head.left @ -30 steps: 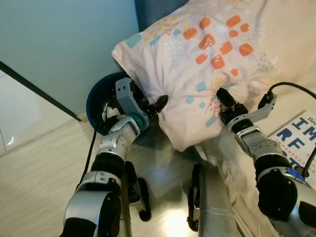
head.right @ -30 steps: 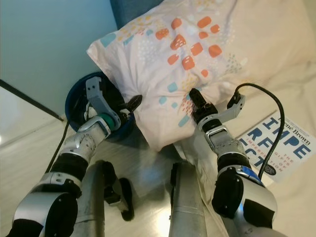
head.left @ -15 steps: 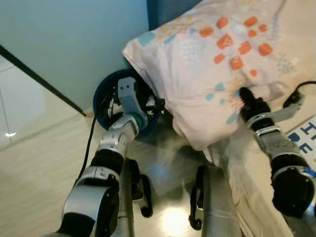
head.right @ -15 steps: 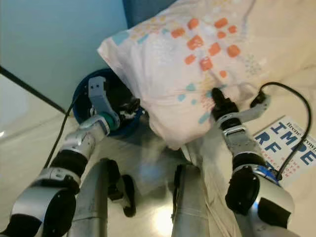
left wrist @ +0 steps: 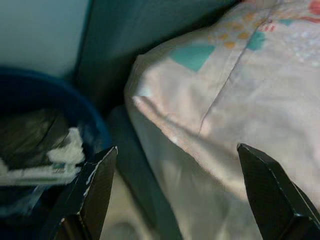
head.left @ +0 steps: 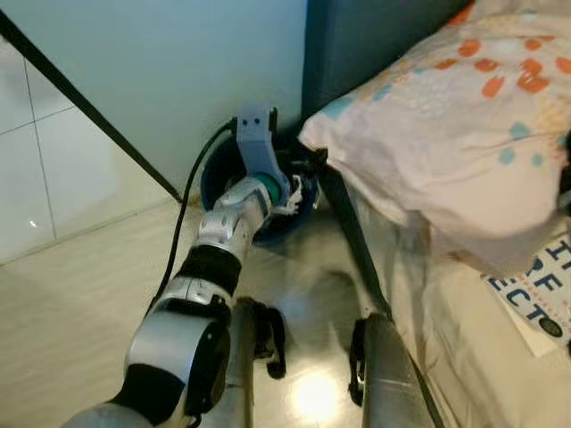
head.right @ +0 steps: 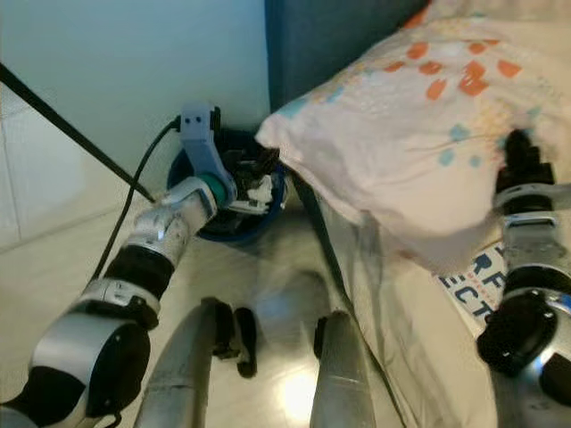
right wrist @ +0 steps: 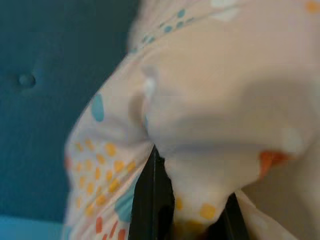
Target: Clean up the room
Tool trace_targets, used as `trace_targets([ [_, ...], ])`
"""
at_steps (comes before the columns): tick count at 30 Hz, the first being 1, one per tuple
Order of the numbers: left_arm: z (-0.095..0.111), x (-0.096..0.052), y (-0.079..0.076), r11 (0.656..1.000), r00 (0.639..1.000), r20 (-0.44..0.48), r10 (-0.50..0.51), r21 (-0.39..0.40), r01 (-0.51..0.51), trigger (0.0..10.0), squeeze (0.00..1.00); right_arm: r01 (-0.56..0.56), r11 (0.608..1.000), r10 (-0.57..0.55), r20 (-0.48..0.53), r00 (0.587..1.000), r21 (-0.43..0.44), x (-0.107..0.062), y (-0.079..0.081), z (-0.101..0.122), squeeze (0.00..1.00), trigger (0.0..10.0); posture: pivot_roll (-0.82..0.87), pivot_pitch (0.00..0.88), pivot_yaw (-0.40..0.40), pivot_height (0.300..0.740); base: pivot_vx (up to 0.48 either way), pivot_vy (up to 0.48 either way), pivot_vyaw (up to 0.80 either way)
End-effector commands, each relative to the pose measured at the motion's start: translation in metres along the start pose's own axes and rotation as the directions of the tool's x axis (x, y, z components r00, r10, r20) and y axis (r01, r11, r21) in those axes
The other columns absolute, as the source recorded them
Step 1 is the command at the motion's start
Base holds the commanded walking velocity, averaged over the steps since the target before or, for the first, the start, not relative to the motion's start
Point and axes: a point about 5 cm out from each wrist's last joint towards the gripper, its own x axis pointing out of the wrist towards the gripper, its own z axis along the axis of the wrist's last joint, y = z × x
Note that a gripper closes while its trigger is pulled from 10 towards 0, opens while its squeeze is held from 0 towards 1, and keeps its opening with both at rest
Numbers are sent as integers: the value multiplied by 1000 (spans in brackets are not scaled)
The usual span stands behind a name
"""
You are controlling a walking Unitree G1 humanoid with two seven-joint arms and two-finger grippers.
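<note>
- The pillow [head.right: 419, 134], pale with orange and teal spots, lies on the bed [head.right: 419, 303] with one corner hanging out past the mattress edge, close to the dark blue headboard [head.right: 308, 36].
- The right gripper [head.right: 516, 153] is pressed into the pillow's side; in the right wrist view its black fingers [right wrist: 152, 200] are pinched on a fold of the pillowcase, so it is gripping the pillow.
- The left gripper [head.left: 308, 169] hovers beside the overhanging pillow corner, just above the blue bin [head.left: 219, 174]; its fingers [left wrist: 92, 187] are spread wide with nothing between them.
- The bin stands on the floor against the wall, next to the bed's corner, with crumpled white paper [left wrist: 55, 157] inside.
- A book [head.left: 544, 299] with big printed letters lies on the sheet, partly tucked under the pillow.
- A black cable [head.left: 183, 236] runs along the left arm.
</note>
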Motion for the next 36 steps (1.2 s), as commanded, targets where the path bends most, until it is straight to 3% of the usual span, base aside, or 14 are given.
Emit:
trace_targets([
  [1,-14,-5,4,1000,999,-40,0,-19,-1,10000,1000,31,999,-27,94,995,-40,-1,-3,25,0,0,44,419,141,667,0,0,0],
  [4,-16,-9,7,1000,999,-39,4,-21,-5,10000,1000,81,994,-71,137,988,-70,-2,-6,38,0,0,44,417,136,667,0,0,0],
  [6,-12,-12,9,1000,1000,-24,6,-14,-6,10000,1000,68,992,-63,48,997,-108,0,-3,21,0,10000,30,411,133,667,0,0,0],
  [8,-11,-13,8,1000,1000,-19,6,-8,-6,10000,1000,51,991,-50,11,999,-120,1,-2,12,0,10000,30,411,133,667,0,0,0],
  [12,-9,-17,5,1000,1000,-7,-11,17,11,10000,1000,-1,984,-34,-192,981,-177,-7,-1,-51,0,10000,24,399,132,667,0,0,0],
  [13,-9,-17,5,1000,1000,-7,-11,17,11,10000,1000,-1,984,-34,-192,981,-177,-7,-1,-51,0,10000,24,399,132,667,0,0,0],
  [15,-12,-21,8,999,1000,-12,-6,34,6,10000,812,-19,987,-24,-260,965,-162,-17,0,-86,0,10000,27,387,135,667,0,0,0],
  [16,-13,-23,9,999,1000,-11,-3,41,3,10000,510,-26,988,-18,-282,959,-150,-22,1,-99,0,10000,26,385,134,667,0,0,0],
  [17,-13,-23,9,999,1000,-11,-3,41,3,10000,510,-26,988,-18,-282,959,-150,-22,1,-99,0,10000,26,385,134,667,0,0,0],
  [18,-12,-25,11,998,1000,-4,5,65,-5,10000,0,-25,990,-17,-297,955,-137,-26,3,-112,0,10000,22,378,136,667,0,0,0],
  [20,-9,-29,13,995,1000,14,15,100,-17,10000,0,8,992,-44,-283,958,-127,-31,3,-125,0,10000,15,367,137,667,0,0,0],
  [28,3,-36,13,980,996,87,19,194,-36,10000,0,-23,981,-28,-261,965,-193,-35,8,-131,0,10000,-4,332,149,667,0,0,0],
  [32,17,-39,6,972,991,132,-23,235,-8,10000,0,-50,979,10,-199,980,-199,-31,9,-116,0,10000,-39,308,172,667,0,0,0],
  [36,19,-38,5,971,991,134,-29,239,-4,10000,0,12,972,-52,-164,985,-237,-31,0,-105,0,10000,-44,309,179,672,0,0,0],
])
